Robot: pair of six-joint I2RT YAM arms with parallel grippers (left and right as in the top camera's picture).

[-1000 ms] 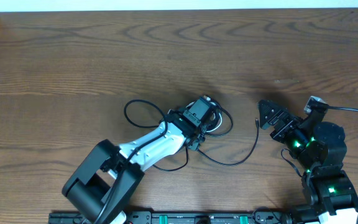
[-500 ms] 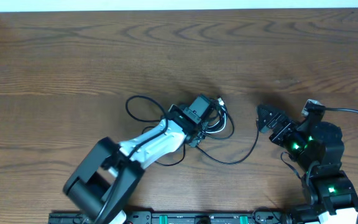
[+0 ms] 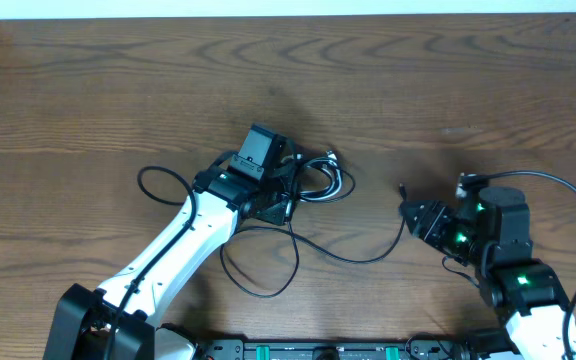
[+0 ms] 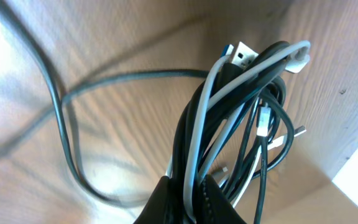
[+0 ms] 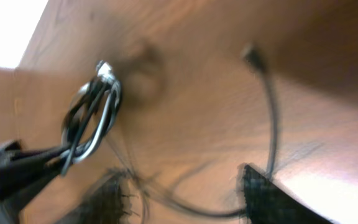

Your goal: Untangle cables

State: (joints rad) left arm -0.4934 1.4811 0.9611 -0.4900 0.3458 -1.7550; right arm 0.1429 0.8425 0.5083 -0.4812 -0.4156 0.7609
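Left claw [image 4: 187, 188] shut tight on the cables [image 4: 253, 78], a bunched hank of black cords with one white. Right claw [image 5: 191, 193], well off to one side of that bunch: jaws apart, nothing pinched. One loose black cord [image 3: 363, 261] trails from the bunch over the table [image 3: 118, 80]; its plug [image 3: 401, 187] lies near the right claw.

Judgement: light, limp, slippery; strands will drag each other. Best hold is the loose cord just behind its plug.

Right wrist view blurred; crossings inside the bunch unreadable.
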